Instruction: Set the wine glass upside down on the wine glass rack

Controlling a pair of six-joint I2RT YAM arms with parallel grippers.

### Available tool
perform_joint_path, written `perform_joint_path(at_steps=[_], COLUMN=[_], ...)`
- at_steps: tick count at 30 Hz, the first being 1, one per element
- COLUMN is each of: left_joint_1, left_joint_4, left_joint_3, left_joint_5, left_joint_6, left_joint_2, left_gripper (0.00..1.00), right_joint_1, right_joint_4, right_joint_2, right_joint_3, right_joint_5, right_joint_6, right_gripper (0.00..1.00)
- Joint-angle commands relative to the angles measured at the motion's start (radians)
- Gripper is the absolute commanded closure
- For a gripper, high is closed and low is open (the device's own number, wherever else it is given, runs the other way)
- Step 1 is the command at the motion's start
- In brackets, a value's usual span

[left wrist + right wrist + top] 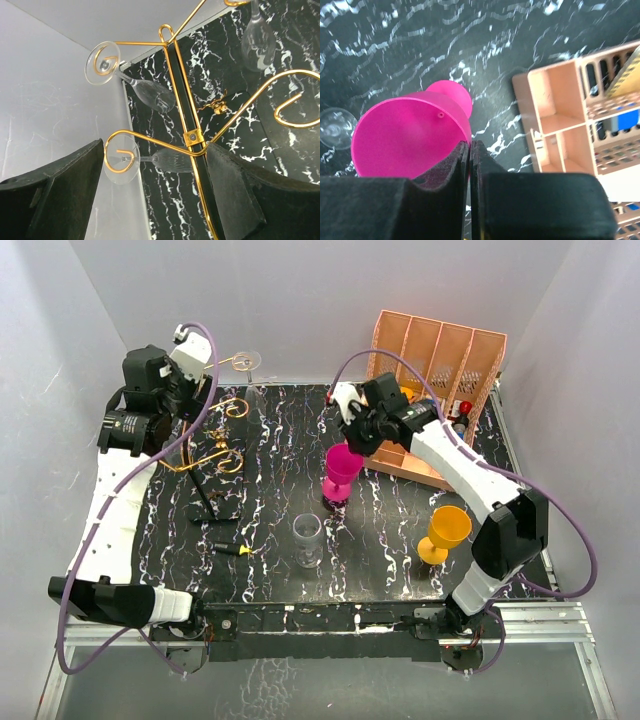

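Note:
A pink wine glass (341,472) is held upright just above the middle of the black marbled table. My right gripper (353,446) is shut on its rim. In the right wrist view one finger sits inside the pink wine glass (405,135) bowl and the other outside, the right gripper (470,146) pinching the wall. The gold wire wine glass rack (228,458) stands at the left. My left gripper (155,147) is open around the wine glass rack (192,136) post, which lies close to the right finger. Clear glasses (152,95) hang upside down from its scrolls.
A clear glass (308,540) stands in front of the pink one. A yellow glass (445,532) stands at the right front. The salmon-pink organiser (440,370) fills the back right corner. A small black and yellow item (232,549) lies near the rack's base.

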Motion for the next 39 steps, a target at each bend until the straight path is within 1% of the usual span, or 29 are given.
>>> perform_joint_path(at_steps=[1, 3, 6, 12, 16, 19, 20, 25, 29, 34, 39], left_joint_1=[0.022, 0.033, 0.047, 0.05, 0.048, 0.048, 0.048, 0.039, 0.008, -0.044, -0.075], left_joint_4=[0.009, 0.002, -0.004, 0.016, 0.056, 0.092, 0.111, 0.264, 0.366, 0.441, 0.553], left_joint_3=[0.055, 0.069, 0.089, 0.123, 0.142, 0.147, 0.136, 0.083, 0.077, 0.06, -0.023], left_joint_5=[0.064, 0.107, 0.212, 0.417, 0.536, 0.627, 0.68, 0.838, 0.912, 0.946, 1.008], left_joint_6=[-0.103, -0.144, -0.211, -0.326, -0.41, -0.508, -0.548, -0.789, -0.943, -1.034, -1.148], left_joint_2=[-0.032, -0.033, -0.034, -0.032, -0.03, -0.01, -0.003, 0.036, 0.104, 0.136, 0.119], left_gripper=[0.14, 0.09, 0.05, 0.04, 0.04, 0.04, 0.04, 0.05, 0.1, 0.15, 0.17], right_joint_1=[-0.02, -0.035, -0.061, -0.105, -0.136, -0.162, -0.166, -0.18, -0.211, -0.246, -0.275], right_joint_4=[0.05, 0.062, 0.102, 0.209, 0.227, 0.253, 0.265, 0.322, 0.326, 0.362, 0.401], right_joint_2=[-0.081, -0.092, -0.109, -0.155, -0.17, -0.188, -0.196, -0.227, -0.228, -0.26, -0.293], right_joint_3=[0.155, 0.201, 0.259, 0.313, 0.363, 0.374, 0.374, 0.378, 0.407, 0.362, 0.307], right_joint_5=[-0.091, -0.129, -0.157, -0.169, -0.146, -0.143, -0.144, -0.164, -0.235, -0.336, -0.42], right_joint_6=[0.006, 0.027, 0.071, 0.171, 0.205, 0.251, 0.265, 0.341, 0.404, 0.461, 0.503], right_gripper=[0.92, 0.92, 0.92, 0.92, 0.92, 0.92, 0.92, 0.92, 0.92, 0.92, 0.92])
